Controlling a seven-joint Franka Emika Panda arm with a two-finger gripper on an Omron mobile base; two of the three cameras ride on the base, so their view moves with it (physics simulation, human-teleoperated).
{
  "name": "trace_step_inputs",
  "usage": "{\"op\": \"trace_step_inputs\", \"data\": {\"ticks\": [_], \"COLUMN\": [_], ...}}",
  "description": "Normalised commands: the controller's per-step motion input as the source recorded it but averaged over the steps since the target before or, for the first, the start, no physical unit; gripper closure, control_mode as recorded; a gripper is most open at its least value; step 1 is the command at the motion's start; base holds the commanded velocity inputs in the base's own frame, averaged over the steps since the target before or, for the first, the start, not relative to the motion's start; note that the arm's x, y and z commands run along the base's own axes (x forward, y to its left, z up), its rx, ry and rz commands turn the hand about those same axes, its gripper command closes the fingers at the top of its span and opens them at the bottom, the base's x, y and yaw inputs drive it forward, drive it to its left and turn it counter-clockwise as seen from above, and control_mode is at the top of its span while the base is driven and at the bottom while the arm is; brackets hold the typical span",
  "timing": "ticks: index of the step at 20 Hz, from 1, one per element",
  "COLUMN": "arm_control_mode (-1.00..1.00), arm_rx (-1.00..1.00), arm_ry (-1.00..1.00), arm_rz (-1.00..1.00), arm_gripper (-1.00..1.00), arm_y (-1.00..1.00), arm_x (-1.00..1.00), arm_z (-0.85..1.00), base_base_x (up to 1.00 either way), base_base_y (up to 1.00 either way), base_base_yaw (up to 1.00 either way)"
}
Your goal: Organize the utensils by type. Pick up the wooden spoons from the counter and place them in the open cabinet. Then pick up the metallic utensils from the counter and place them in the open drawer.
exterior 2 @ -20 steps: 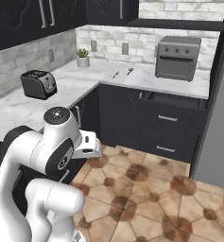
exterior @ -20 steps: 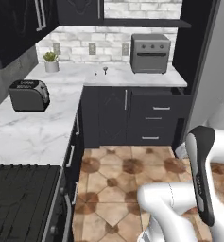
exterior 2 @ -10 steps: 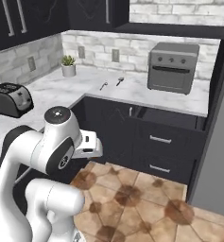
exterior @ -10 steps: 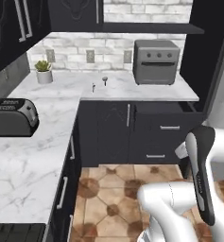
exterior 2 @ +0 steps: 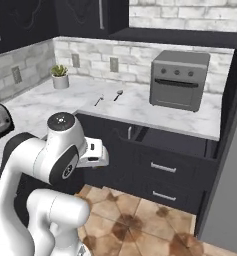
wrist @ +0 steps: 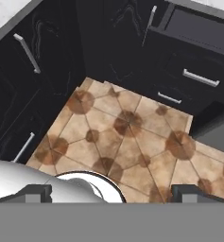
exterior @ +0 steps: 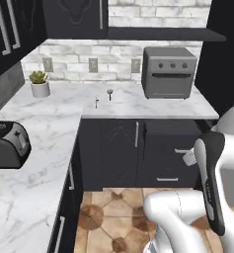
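The white marble surface (exterior: 54, 123) fills the left of the left base view. The right base view's centre-right shows the open black drawer (exterior 2: 177, 142). Two small grey metallic utensils (exterior 2: 109, 97) lie upper-centre. The gripper (wrist: 111, 191) hangs wide open, empty, over brown floor tiles (wrist: 127, 142).

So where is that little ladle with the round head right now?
The ladle lies on the white counter near the back wall, between the potted plant on its left and the toaster oven on its right, beside a thin silver utensil.

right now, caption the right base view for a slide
Two utensils lie on the marble counter between plant and toaster oven.
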Motion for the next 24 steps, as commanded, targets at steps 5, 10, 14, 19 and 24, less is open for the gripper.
{"op": "trace_step_inputs", "data": {"ticks": [5,10,14,19,24], "arm_control_mode": [1.00,1.00,1.00,1.00,1.00], "arm_rx": [0.00,0.00,0.00,0.00,0.00], "arm_ry": [0.00,0.00,0.00,0.00,0.00], "arm_rz": [0.00,0.00,0.00,0.00,0.00], "arm_gripper": [-1.00,-1.00,-1.00,-1.00,-1.00], "arm_y": [0.00,0.00,0.00,0.00,0.00], "arm_x": [0.00,0.00,0.00,0.00,0.00], "arm_z": [0.00,0.00,0.00,0.00,0.00], "base_base_x": [0.54,0.53,0.79,0.72,0.61], "base_base_y": [0.45,0.49,0.21,0.01,0.05], "base_base_yaw": [-0.04,-0.09,-0.01,0.00,0.00]}}
